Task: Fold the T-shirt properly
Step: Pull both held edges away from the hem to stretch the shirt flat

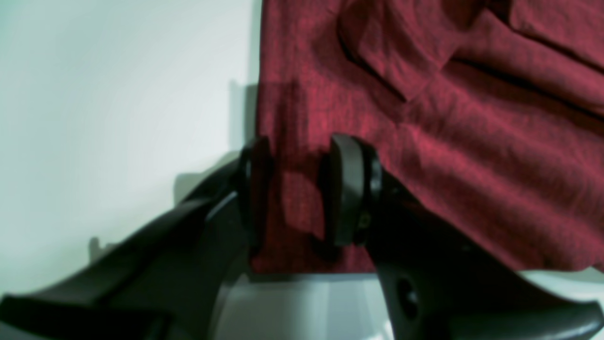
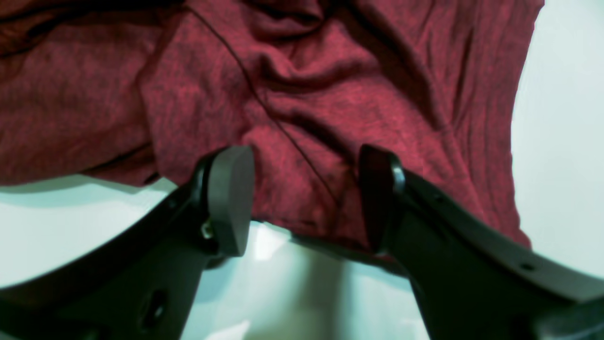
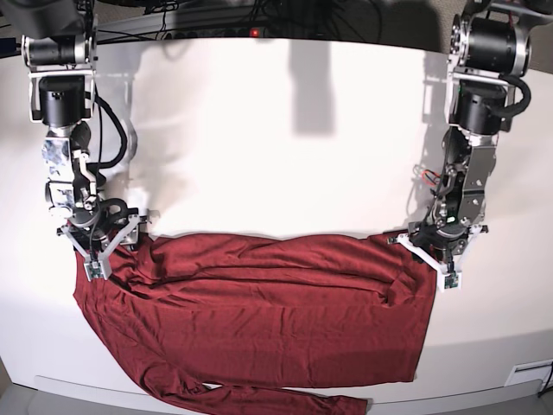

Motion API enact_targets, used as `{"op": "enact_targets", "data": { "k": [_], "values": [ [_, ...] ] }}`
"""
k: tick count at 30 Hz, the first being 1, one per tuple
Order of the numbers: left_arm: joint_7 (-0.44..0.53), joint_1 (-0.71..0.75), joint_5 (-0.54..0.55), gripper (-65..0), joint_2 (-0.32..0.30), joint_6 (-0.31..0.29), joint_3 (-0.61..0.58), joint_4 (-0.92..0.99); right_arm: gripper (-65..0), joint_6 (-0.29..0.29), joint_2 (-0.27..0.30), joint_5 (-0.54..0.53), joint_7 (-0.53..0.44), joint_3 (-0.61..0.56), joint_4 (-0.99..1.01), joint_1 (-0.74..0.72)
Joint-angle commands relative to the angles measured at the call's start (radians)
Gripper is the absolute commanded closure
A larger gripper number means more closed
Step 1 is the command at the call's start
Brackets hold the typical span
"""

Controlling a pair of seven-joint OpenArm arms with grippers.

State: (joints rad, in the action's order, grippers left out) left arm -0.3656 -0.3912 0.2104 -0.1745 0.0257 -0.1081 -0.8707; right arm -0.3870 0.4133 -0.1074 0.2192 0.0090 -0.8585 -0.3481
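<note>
The dark red T-shirt (image 3: pixel 259 320) lies spread and wrinkled across the near half of the white table (image 3: pixel 276 130), with one long sleeve (image 3: pixel 259 402) trailing along the front edge. My left gripper (image 3: pixel 430 252) is down at the shirt's upper right corner. In the left wrist view the left gripper (image 1: pixel 302 189) stands open, with its fingers astride the shirt's (image 1: pixel 472 165) straight side edge and flat fabric between them. My right gripper (image 3: pixel 102 251) is at the upper left corner. In the right wrist view the right gripper (image 2: pixel 306 198) is open wide over the hem and a seam of the shirt (image 2: pixel 330 94).
Cables and a power strip with a red light (image 3: pixel 255 33) run behind the table's far edge. The table's front edge (image 3: pixel 467 389) is just below the shirt. Both arm bases stand at the far corners.
</note>
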Motion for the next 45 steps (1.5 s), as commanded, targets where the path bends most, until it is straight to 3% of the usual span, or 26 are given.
{"op": "enact_targets", "data": {
  "k": [1, 7, 12, 18, 22, 30, 35, 45],
  "values": [
    [-0.008, -0.024, 0.000, -19.9, -0.006, 0.003, 0.003, -0.013, -35.1, 0.001, 0.016, -0.007, -0.021, 0.006, -0.017, -0.040],
    [-0.007, -0.024, 0.000, -19.9, -0.006, 0.003, 0.003, -0.013, -34.8, 0.001, 0.016, -0.023, -0.017, 0.006, 0.002, -0.106],
    [-0.027, -0.024, 0.000, -19.9, -0.006, 0.003, 0.003, -0.013, -31.4, 0.001, 0.016, 0.008, -0.017, 0.006, 0.132, -0.167],
    [-0.040, -0.018, 0.000, -19.9, -0.006, 0.002, 0.003, -0.013, -31.4, -0.005, 0.019, 0.056, -0.016, 0.006, 0.184, -0.146],
    [-0.073, 0.006, 0.000, -19.9, -0.015, 0.002, 0.003, -0.013, -31.4, -0.046, 0.036, 0.048, -0.021, 0.006, 0.148, -0.096],
    [-0.076, 0.150, 0.004, -19.9, -0.075, -0.008, 0.003, -0.179, -31.4, -0.048, 0.056, 0.020, 0.040, 0.006, -0.008, 0.008],
    [-0.133, 0.238, 0.011, -19.9, -0.099, -0.008, 0.003, -0.316, -31.4, -0.053, 0.089, -0.016, 0.058, 0.006, -0.021, 0.059],
    [-0.152, 0.380, 0.010, -19.9, -0.125, -0.008, 0.003, -0.503, -31.4, -0.062, 0.159, -0.061, 0.086, 0.007, -0.159, 0.278]
  ]
}}
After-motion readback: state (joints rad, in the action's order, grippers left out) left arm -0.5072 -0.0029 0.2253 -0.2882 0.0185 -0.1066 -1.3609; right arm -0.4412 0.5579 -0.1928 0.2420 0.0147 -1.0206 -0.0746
